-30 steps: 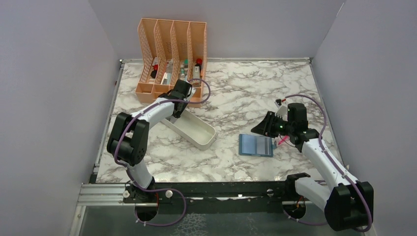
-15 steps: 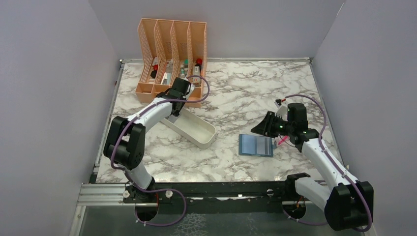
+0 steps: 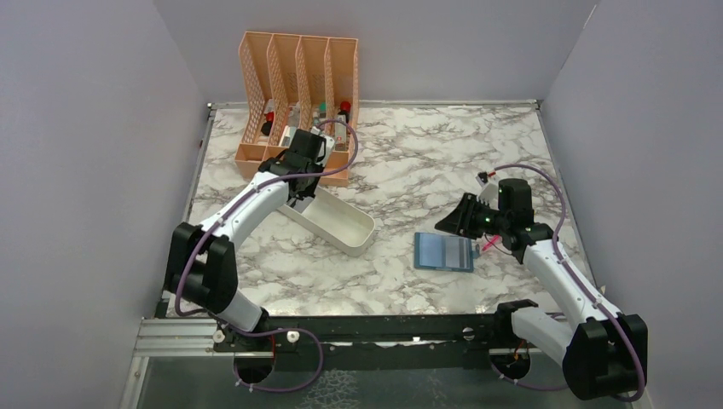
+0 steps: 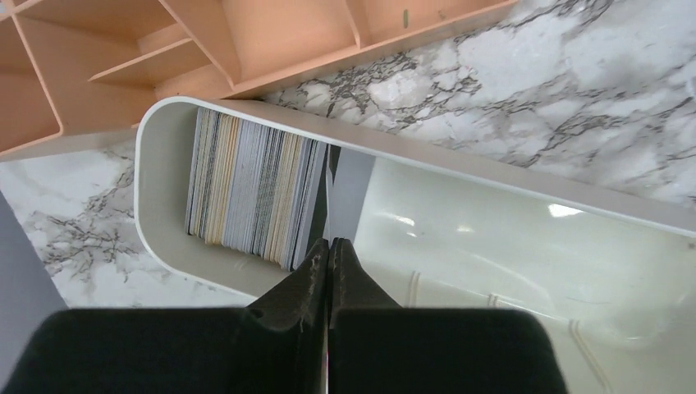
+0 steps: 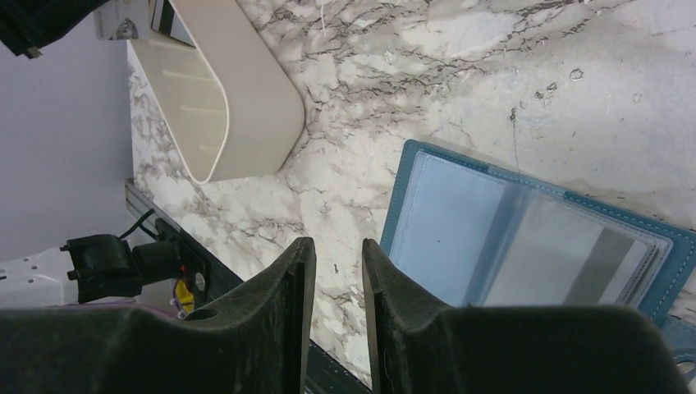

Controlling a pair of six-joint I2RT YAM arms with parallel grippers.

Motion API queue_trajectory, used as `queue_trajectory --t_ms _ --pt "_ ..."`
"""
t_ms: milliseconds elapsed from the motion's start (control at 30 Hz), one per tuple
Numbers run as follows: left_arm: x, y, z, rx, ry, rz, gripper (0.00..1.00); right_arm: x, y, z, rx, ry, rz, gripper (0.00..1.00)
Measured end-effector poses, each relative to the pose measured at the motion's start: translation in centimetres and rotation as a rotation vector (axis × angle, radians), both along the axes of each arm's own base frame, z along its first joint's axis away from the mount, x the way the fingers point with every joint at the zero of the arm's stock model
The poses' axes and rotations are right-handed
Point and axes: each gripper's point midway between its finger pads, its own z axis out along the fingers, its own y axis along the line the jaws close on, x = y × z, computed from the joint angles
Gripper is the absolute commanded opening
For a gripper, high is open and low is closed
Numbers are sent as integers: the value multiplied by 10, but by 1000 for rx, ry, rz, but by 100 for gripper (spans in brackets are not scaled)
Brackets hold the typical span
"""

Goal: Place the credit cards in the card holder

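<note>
A stack of credit cards [image 4: 246,197] stands on edge at the end of a long white tray [image 4: 492,168]. My left gripper [image 4: 328,242] is shut on one pale grey card [image 4: 353,189], held on edge beside the stack, above the tray. In the top view the left gripper [image 3: 298,158] is over the tray's far end. The teal card holder [image 3: 443,251] lies open on the marble, its light blue slots facing up [image 5: 525,246]. My right gripper [image 5: 332,246] is open and empty, hovering above the holder's far edge; it also shows in the top view [image 3: 452,223].
A tall peach mesh organizer [image 3: 298,94] with small bottles stands at the back left, right behind the tray [image 3: 341,243]; its base shows in the left wrist view [image 4: 246,41]. Grey walls close in on three sides. The arms' black mounting rail [image 3: 384,328] runs along the near edge.
My left gripper has moved up and toward the far left, over the tray's end by the organizer. The right arm and the card holder have not moved.
</note>
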Motion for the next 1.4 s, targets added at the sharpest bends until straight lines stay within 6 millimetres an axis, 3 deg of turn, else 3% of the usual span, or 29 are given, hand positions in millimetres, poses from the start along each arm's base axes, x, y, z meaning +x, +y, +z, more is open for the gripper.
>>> queue_trajectory --t_ms 200,433,767,967,1100,1233,1400 --pt "-7 -14 25 -147 -37 49 0 -3 0 -4 6 20 -8 33" --pt "-21 -47 48 -401 -12 76 0 -3 -3 -8 1 56 -48 33" --pt "-45 -107 94 -934 5 97 0 5 -40 -6 -124 35 -291 34" --pt "-53 -134 107 -1148 72 148 0 3 -68 -26 -222 134 -466 35" --pt "-70 -168 119 -1223 110 84 0 0 -85 -40 -283 203 -570 34" --pt "-90 -209 106 -1266 190 20 0 1 -96 -49 -318 228 -639 34" --pt "-109 -253 60 -1224 313 9 0 0 -100 -68 -360 284 -657 34"
